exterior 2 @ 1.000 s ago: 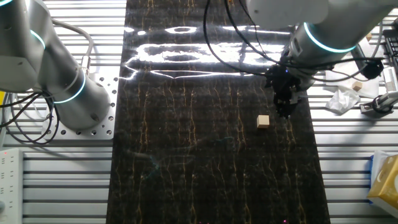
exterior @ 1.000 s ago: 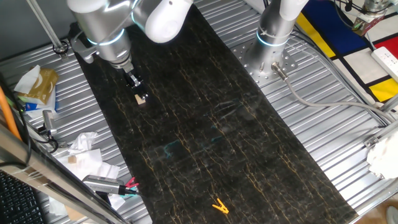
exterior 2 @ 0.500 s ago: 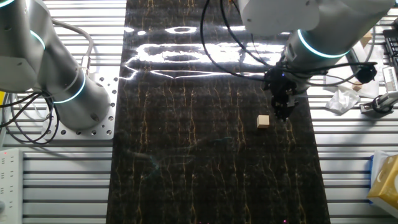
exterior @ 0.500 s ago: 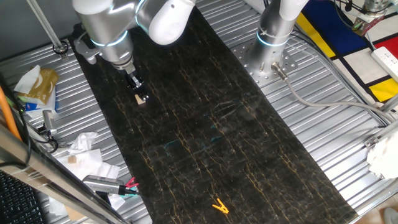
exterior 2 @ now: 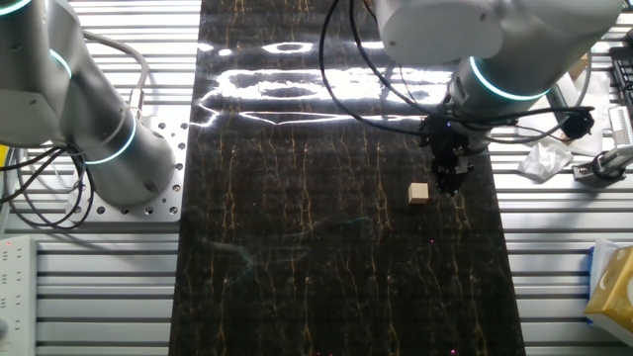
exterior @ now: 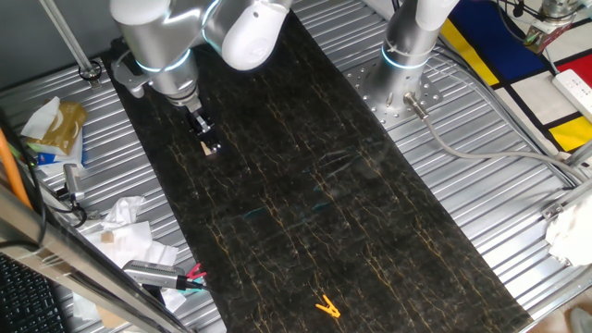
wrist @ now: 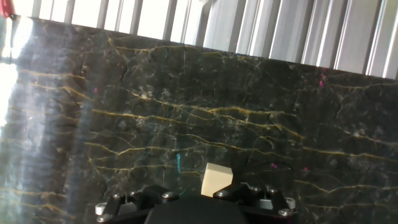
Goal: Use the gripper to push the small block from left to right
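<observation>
The small block point(exterior 2: 419, 193) is a pale tan cube on the dark marbled mat point(exterior 2: 297, 247). My gripper point(exterior 2: 446, 185) is narrow and black, shut, with its tip down at the mat just right of the block. I cannot tell whether it touches the block. In one fixed view the gripper point(exterior: 206, 141) covers most of the block point(exterior: 213, 150). The hand view shows the block point(wrist: 216, 180) close above the gripper's black housing point(wrist: 186, 211); the fingertips are out of sight there.
A yellow-orange clip point(exterior: 326, 306) lies at the mat's near end. A second arm's base point(exterior: 402, 55) stands beside the mat. Crumpled paper, packets and tools point(exterior: 129, 236) clutter the ribbed metal table on the gripper's side.
The gripper has crept a little closer to the block over the last second. The block has not visibly moved.
</observation>
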